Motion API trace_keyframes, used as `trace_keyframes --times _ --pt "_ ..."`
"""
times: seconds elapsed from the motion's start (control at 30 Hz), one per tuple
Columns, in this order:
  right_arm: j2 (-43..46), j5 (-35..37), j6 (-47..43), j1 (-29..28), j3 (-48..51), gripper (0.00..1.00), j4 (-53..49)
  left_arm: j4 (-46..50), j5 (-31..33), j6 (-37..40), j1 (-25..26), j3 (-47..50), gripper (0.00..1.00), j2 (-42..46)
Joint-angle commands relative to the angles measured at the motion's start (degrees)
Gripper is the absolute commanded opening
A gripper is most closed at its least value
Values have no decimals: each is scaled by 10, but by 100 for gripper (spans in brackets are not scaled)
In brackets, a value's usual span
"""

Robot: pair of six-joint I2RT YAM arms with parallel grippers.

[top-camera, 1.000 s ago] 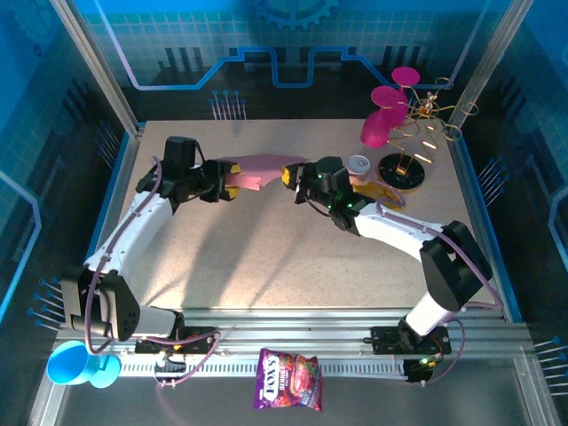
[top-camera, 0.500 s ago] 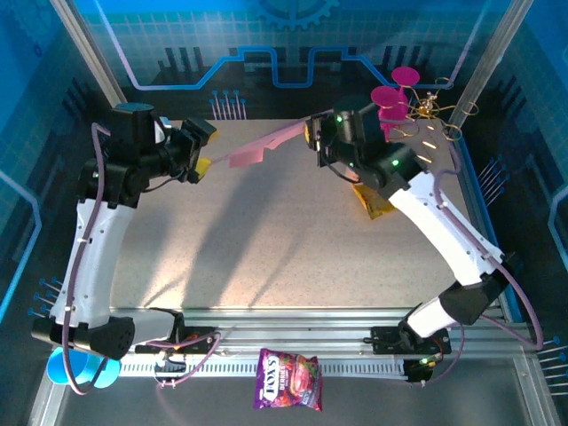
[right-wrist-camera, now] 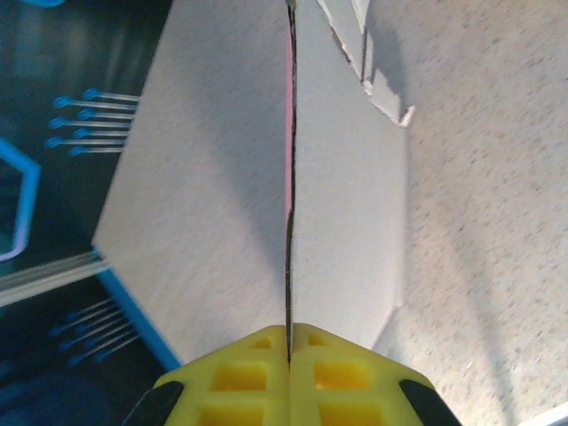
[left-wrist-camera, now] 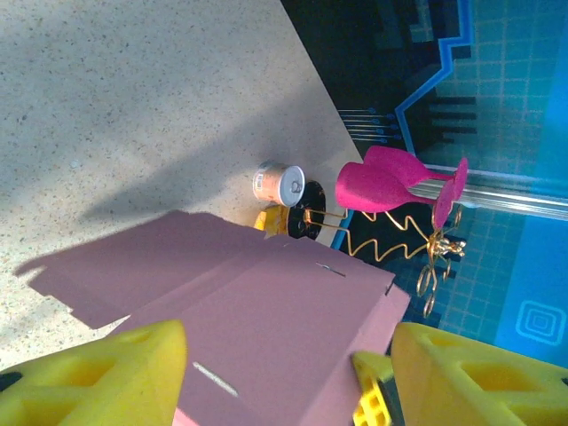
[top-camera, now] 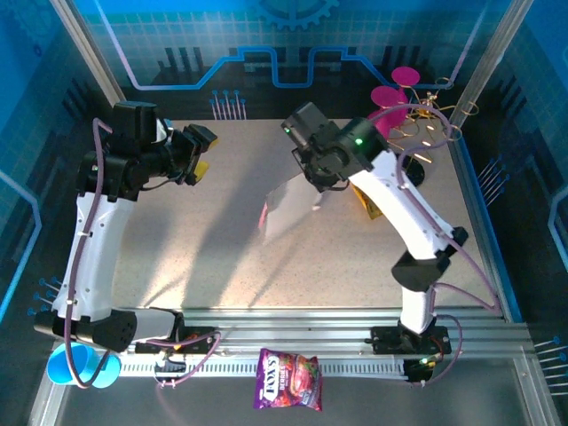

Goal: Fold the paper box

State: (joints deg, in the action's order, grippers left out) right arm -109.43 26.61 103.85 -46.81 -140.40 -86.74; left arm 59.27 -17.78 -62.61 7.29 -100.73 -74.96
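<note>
paper box (top-camera: pixel 286 209) is pinched at one edge by the right gripper (right-wrist-camera: pixel 289 337), jaws clamped on it, hung over mid table (top-camera: pixel 222 266). left gripper (top-camera: pixel 202 151) is spread open, well apart. probably best if a flap gets caught close to a crease.

The table (top-camera: pixel 222 266) is seen whole, from above and behind the arm bases. The left wrist view is taken between the left fingers (left-wrist-camera: pixel 98 377), obliquely across the table toward the cups (left-wrist-camera: pixel 390 182) at the far right corner. The right wrist view is taken very near, past the right fingers (right-wrist-camera: pixel 240 373), edge-on along the box (right-wrist-camera: pixel 222 177). The box is shared by all three views, the cups by two.
</note>
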Motion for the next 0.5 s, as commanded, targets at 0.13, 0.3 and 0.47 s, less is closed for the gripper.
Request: trace_keyframes --times 0.13,0.3,0.47 --pt "-165 70 -69 13 -143 0 -1 24 -10 18 -5 24 62 12" --pt "-180 43 -120 22 -48 0 148 24 -10 50 -8 37 61 -2" --pt "-177 11 -170 28 47 0 281 10 -7 71 -8 68 59 -23"
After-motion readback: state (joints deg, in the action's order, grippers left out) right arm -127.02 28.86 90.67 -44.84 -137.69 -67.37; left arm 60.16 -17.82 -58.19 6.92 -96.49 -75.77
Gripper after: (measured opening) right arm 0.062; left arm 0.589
